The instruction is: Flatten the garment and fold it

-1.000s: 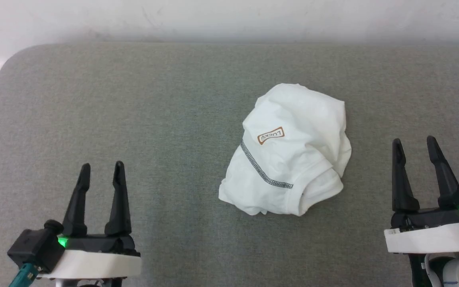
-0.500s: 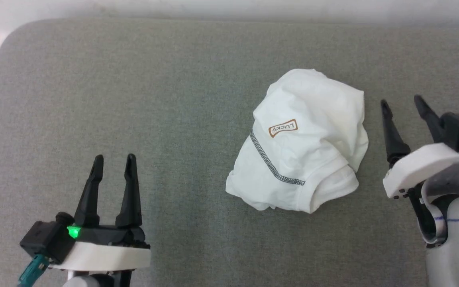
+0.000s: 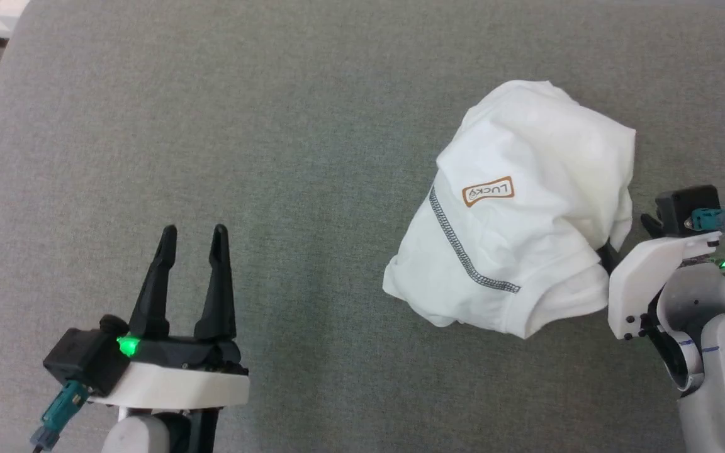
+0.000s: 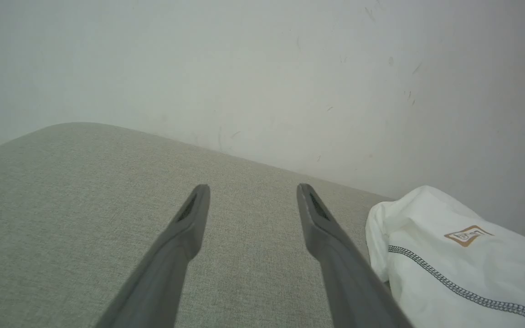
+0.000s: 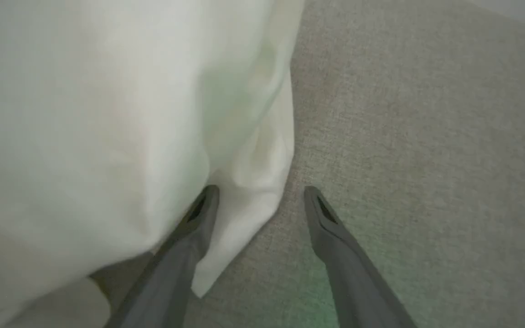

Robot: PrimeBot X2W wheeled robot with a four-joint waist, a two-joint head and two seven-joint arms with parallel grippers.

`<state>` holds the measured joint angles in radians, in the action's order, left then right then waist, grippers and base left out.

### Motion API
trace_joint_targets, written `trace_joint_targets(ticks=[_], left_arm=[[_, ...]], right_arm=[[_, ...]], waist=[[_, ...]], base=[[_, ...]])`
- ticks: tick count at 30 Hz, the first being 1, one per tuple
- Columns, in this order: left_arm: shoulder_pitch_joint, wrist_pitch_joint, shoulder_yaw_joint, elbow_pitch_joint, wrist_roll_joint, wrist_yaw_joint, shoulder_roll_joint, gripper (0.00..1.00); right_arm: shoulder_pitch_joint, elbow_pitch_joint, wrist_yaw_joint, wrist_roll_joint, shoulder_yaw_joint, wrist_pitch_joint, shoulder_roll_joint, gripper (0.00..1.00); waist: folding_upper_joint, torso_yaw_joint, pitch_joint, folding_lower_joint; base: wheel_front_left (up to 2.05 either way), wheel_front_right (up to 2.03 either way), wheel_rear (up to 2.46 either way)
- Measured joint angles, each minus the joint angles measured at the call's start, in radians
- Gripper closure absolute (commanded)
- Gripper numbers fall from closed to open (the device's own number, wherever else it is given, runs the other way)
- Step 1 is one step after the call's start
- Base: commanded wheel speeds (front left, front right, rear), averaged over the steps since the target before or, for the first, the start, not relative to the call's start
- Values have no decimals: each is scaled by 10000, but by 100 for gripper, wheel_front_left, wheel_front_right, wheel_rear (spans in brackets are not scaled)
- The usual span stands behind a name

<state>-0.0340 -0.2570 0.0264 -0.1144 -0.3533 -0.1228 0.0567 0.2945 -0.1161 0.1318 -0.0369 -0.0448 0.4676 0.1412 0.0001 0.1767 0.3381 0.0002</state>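
The right gripper has its two dark fingers spread wide, pinching nothing. They reach into the right edge of the T-shirt. In the right wrist view a loose white corner of cloth lies in the gap between them, and one finger sits against or just under an overhanging fold. That view is soft and close, so it is hard to tell whether the finger actually presses the cloth.

The left gripper is also spread wide and holds nothing. It hovers over bare grey cushion at the near left, well apart from the shirt.

The shirt sits on the right side of the cushion, about midway between near and far. It is a rumpled white mound, doubled over itself, with a dark zigzag seam running across its near left face and a small brown-edged label above the seam. A pale wall rises behind the far edge of the cushion.

The task looks barely begun. The shirt is neither spread flat nor folded, and no grip is taken. What remains is catching an edge, opening the mound out, smoothing it flat, and then making the folds.

Nothing here is a container. The shirt rests directly on the cushion.
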Motion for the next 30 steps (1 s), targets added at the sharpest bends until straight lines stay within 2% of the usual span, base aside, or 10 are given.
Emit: trace_joint_targets(ticks=[3,4,5,6,13,20,25,28,30], left_arm=[[-176,0,140,31,-50,0,-8,0],[-228,0,173,40,-67,0,-8,0],[-272,0,186,58,-71,-2,-8,0],[-307,0,199,73,-71,-2,-8,0],[-284,0,81,219,-71,-8,-12,0],[75,0,-50,297,21,-10,-8,0],[278,0,-127,295,123,-10,-8,0],[489,0,-157,305,157,-10,17,0],[570,0,-167,347,197,-10,48,0]], right_arm=[[58,-316,-4,-6,111,73,46,0],[133,-372,-4,-35,98,77,48,55],[205,-408,-4,-67,63,69,36,91],[276,-428,-4,-69,36,59,21,100],[363,-385,0,-29,217,-324,-48,100],[1294,938,2,127,372,-675,748,100],[1233,1730,10,253,-734,-539,1394,100],[350,1987,10,573,-1762,-454,1756,100],[-557,1973,10,731,-2512,-362,1756,100]], waist=[[-1,127,182,-1],[0,172,227,-2],[0,216,267,-3],[0,253,297,-2],[0,225,110,0],[0,-189,-570,-2],[0,-527,-1114,-3],[0,-704,-1354,-4],[0,-799,-1459,-4]], base=[[0,0,0],[0,0,0],[0,0,0],[0,0,0],[0,0,0],[0,0,0],[0,0,0],[0,0,0],[0,0,0]])
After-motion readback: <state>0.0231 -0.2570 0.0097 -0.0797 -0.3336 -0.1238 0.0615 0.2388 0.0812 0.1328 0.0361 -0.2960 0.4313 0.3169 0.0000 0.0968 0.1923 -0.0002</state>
